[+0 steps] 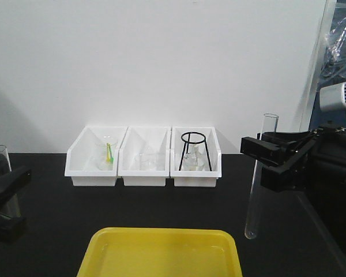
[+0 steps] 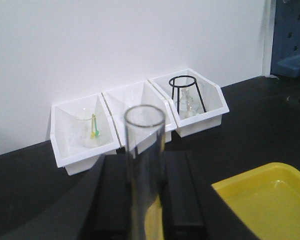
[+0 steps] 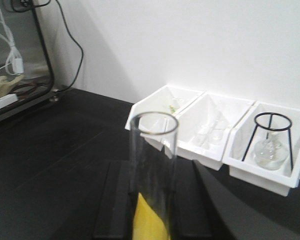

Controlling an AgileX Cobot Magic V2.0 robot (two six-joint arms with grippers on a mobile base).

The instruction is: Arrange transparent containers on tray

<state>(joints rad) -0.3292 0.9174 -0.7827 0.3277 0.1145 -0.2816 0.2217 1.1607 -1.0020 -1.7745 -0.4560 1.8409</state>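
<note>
- right gripper (image 1: pixel 259 160) is clamped round the right test tube (image 1: pixel 252 213), which hangs nearly upright, round end down, at about 2 o'clock from the yellow tray (image 1: pixel 161 234), just beside its far corner
- left gripper (image 1: pixel 6 193) is clamped on the left test tube (image 1: pixel 0 156), upright, out at the tray's 10 o'clock and well apart from it
- tray sits on the black worktop (image 1: pixel 46 242)
- three white bins (image 1: pixel 143 173) at the tray's 12 o'clock

Laboratory bench, black worktop (image 1: pixel 161 208), white bins (image 1: pixel 143 157) of glassware, wire tripod stand (image 1: pixel 194 149)
</note>
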